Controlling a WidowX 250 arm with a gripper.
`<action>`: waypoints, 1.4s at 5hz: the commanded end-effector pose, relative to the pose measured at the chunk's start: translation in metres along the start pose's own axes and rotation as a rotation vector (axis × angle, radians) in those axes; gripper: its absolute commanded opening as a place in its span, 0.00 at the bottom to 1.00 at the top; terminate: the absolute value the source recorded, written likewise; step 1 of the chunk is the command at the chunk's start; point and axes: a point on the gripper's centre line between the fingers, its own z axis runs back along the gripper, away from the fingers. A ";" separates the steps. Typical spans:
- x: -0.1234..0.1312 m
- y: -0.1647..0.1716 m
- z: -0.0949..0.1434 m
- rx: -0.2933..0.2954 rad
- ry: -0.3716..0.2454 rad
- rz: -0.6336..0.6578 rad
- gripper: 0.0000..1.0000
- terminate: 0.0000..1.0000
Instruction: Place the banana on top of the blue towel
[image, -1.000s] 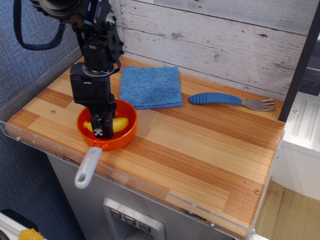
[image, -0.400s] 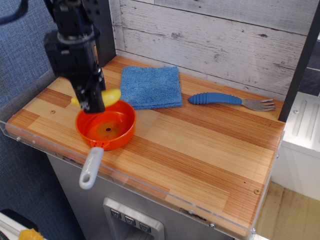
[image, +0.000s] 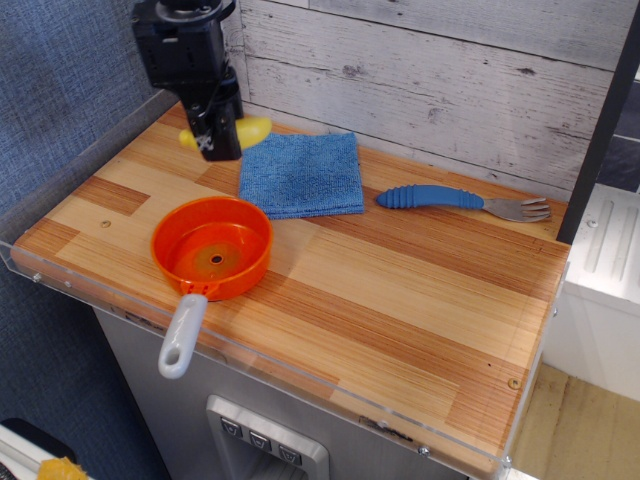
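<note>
While hanging at upper left of the frame, black robot gripper (image: 218, 140) clamped on small glossy yellow plastic banana (image: 250, 131), held mid-body above table, just left of square blue terry towel (image: 303, 173). Probably light, stiff, slippery. Free room rightward; wood wall close behind, orange pan (image: 212, 247) in front.

Yellow banana (image: 250, 130), shiny. Blue towel (image: 302, 173), bumpy all over. Orange pan (image: 212, 247) with a grey handle (image: 181, 333). Blue-handled fork (image: 462, 201) with a silver-grey end. Black pincer (image: 214, 146) with a small white mark. Striped light and dark brown wooden worktop (image: 400, 290). Pale grey-white plank wall (image: 430, 70) behind.
</note>
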 end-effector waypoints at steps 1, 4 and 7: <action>-0.015 -0.032 -0.016 -0.034 -0.022 -0.046 0.00 0.00; -0.032 -0.039 -0.044 -0.016 0.001 -0.072 1.00 0.00; -0.033 -0.033 0.006 -0.031 -0.024 -0.390 1.00 0.00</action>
